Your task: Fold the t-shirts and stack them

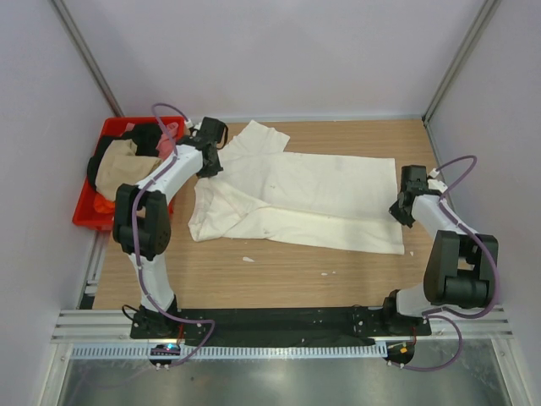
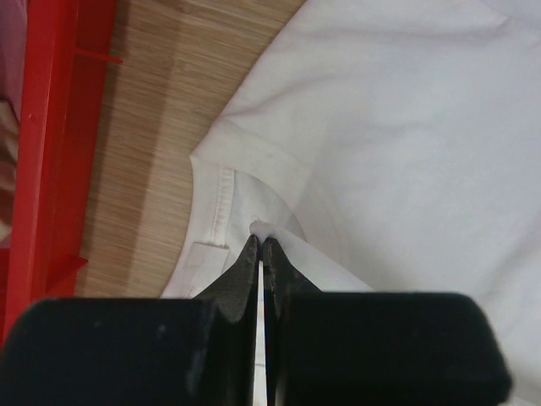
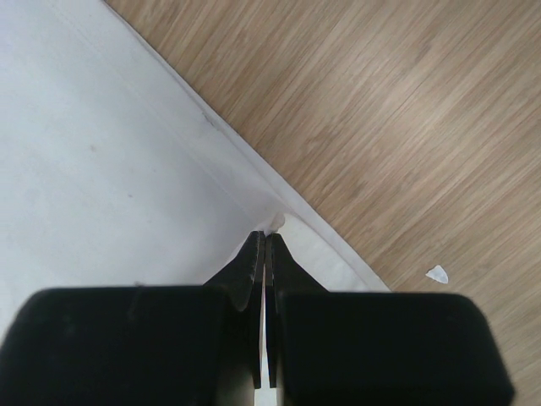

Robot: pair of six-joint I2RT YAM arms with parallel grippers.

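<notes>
Top view: large cream t-shirt (image 1: 321,199) spread over the wood-grain worktop (image 1: 287,271), collar end rumpled at left, hem end straight at right. Left fingers (image 1: 211,165) down at the collar end, right fingers (image 1: 399,210) at the hem edge. More shirts, a tan one (image 1: 118,165) uppermost, heaped in the red plastic crate (image 1: 84,216) at far left. Judged as the end of the first fold; nothing stacked yet.

Left wrist view: fingers (image 2: 245,271) together, clamped on a small peak of soft cloth just inside the ribbed collar (image 2: 221,190). Matte knit, faint creases, rigid crate wall (image 2: 51,144) close beside.

Right wrist view: fingers (image 3: 251,264) likewise shut on a pinch of the stitched hem (image 3: 254,182). Bare worktop beyond, a tiny white scrap (image 3: 437,272) nearby.

Next, probably: release both pinches and let the limp cloth settle where it lies, to avoid dragging or wrinkling.
</notes>
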